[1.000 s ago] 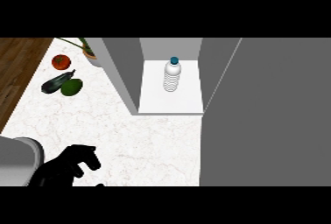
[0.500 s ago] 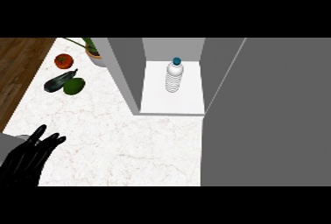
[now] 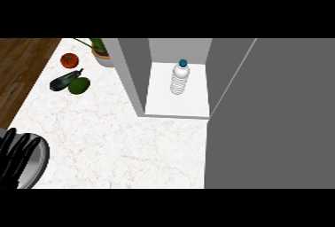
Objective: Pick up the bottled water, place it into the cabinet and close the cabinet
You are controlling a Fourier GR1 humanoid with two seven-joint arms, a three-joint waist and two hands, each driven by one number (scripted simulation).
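Status: bottled water (image 3: 180,79) is set inside the cabinet (image 3: 133,75), which is left open.
The bottled water is seen upright on the cabinet's white floor, toward its far end, blue cap up. The cabinet door (image 3: 274,115) is stood open at the right. The left hand (image 3: 14,155) is noted at the near left edge of the counter (image 3: 118,137), fingers straight, nothing held, well apart from the bottled water. The right hand is not seen. 1 tomato (image 3: 69,60), 1 aubergine (image 3: 65,80), 1 green fruit (image 3: 79,86) and 1 potted plant (image 3: 100,51) are recorded at the far left.
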